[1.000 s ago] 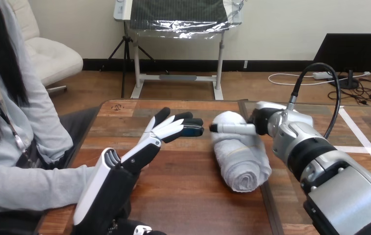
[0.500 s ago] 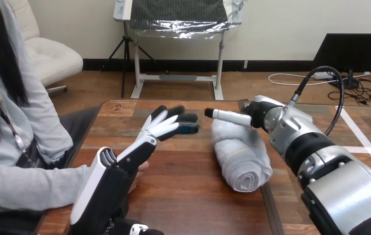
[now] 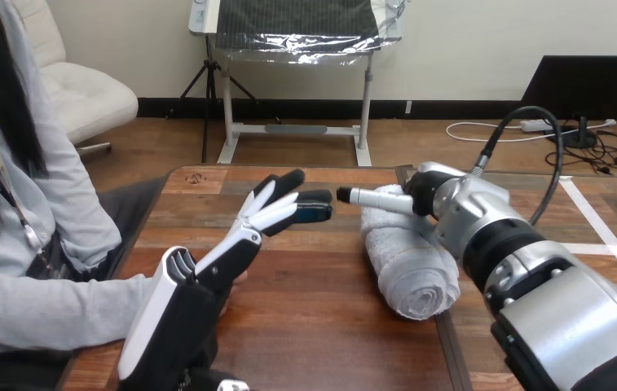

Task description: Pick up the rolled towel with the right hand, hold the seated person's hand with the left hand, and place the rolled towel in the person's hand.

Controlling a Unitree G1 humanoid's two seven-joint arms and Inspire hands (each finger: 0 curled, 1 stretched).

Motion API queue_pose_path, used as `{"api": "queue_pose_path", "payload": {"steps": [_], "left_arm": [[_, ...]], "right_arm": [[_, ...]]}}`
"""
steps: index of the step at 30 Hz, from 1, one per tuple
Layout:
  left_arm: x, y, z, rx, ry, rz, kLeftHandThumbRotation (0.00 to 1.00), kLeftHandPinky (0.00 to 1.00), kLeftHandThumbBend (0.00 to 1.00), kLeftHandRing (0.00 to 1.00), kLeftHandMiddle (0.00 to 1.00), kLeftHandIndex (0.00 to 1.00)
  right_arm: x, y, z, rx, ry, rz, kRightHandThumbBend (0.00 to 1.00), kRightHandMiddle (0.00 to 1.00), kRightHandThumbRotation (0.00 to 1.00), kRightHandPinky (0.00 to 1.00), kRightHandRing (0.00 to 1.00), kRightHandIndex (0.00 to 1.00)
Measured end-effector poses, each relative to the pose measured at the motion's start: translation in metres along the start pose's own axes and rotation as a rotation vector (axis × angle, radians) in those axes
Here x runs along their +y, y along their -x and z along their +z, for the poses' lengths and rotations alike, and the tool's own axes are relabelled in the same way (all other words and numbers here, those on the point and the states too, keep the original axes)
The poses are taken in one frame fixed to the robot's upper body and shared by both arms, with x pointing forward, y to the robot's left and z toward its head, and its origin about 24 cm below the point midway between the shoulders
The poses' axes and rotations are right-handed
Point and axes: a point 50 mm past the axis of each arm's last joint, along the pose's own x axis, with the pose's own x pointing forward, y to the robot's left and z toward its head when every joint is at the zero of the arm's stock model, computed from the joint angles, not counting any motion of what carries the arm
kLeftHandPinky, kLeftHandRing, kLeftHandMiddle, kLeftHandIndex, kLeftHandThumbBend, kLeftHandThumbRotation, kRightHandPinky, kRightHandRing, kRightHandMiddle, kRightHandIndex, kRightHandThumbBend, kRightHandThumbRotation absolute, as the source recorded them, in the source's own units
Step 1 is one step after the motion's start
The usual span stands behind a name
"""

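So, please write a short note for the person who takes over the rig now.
Left hand: open, fingers straight, raised above the table; the person's hand lies beneath it, not held.
Right hand: at the far end of the rolled towel; grasp unclear.
Towel: lying on the table, not lifted.
Done: nothing finished.
To do: grasp towel, hold the person's hand, place towel in it.

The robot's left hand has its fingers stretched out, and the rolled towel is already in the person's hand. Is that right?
Not quite. The left hand does have its fingers stretched out, but the rolled towel is not in the person's hand. The head view shows it lying on the table, with the right hand at its far end.
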Motion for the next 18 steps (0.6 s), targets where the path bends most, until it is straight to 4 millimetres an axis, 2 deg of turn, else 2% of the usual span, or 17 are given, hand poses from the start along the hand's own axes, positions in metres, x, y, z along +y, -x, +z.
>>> {"api": "queue_pose_path", "payload": {"steps": [3,5,8,18], "left_arm": [[-0.001,0.001,0.001,-0.011,-0.002,-0.001,0.69,1.00,1.00,0.92,0.84,0.81],[-0.001,0.001,0.001,-0.014,-0.005,-0.005,0.69,1.00,1.00,0.91,0.84,0.81],[-0.002,0.001,0.001,-0.016,-0.012,-0.015,0.68,1.00,1.00,0.91,0.83,0.81],[-0.002,0.002,0.003,-0.014,-0.014,-0.011,0.64,1.00,1.00,0.88,0.81,0.78]], "right_arm": [[0.001,0.000,0.001,0.006,0.009,-0.006,1.00,1.00,1.00,0.95,1.00,1.00],[0.002,0.000,0.001,0.010,0.019,-0.012,1.00,1.00,1.00,0.82,1.00,1.00],[0.004,0.000,0.001,0.015,0.043,-0.020,1.00,1.00,1.00,0.73,1.00,1.00],[0.015,-0.003,-0.001,0.023,0.090,-0.033,1.00,1.00,0.92,0.61,1.00,1.00]]}}
